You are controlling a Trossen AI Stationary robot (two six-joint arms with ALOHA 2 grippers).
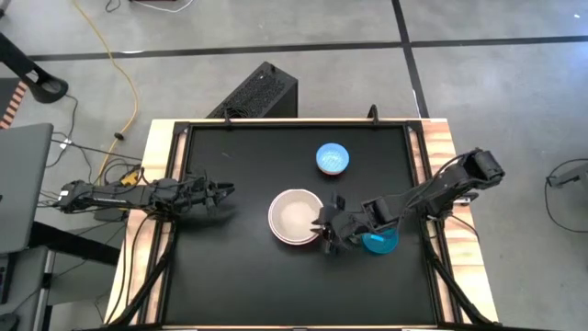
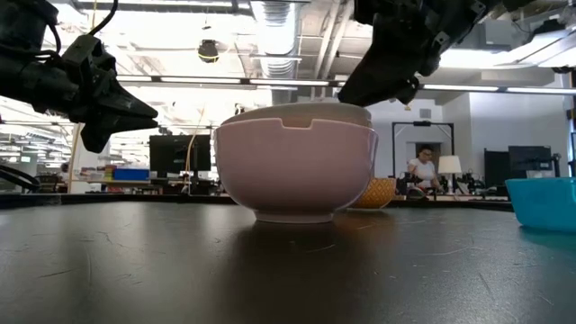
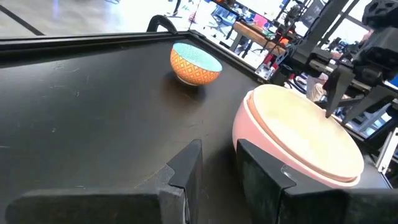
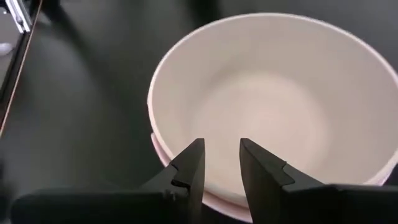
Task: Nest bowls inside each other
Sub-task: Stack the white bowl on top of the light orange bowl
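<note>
1. Beyond the black worktop [image 1: 230, 276] we see an open workshop with ceiling lights, and a person seated far back in the low view.
2. We judge the nesting partly done: near the worktop's middle a pale bowl sits inside a pink bowl [image 2: 295, 171], their rims almost level, forming one stack [image 1: 296, 216]. Whether more bowls lie hidden inside, we cannot tell.
3. Two bowls remain loose: a small one with an orange patterned outside and light blue inside [image 1: 333, 158] toward the far edge, well apart from the stack, and a bright cyan-blue bowl [image 1: 379, 241] just beside the stack on the right.
4. Our right gripper [image 4: 222, 163] hovers over the stack's near rim, its fingers a little apart and empty.
5. Our left gripper [image 3: 217, 171] waits at the left side, fingers narrowly apart, holding nothing.
6. The stacked bowls look smooth, glossy plastic, upright; the outer pink wall shows a small notch at its rim.
</note>
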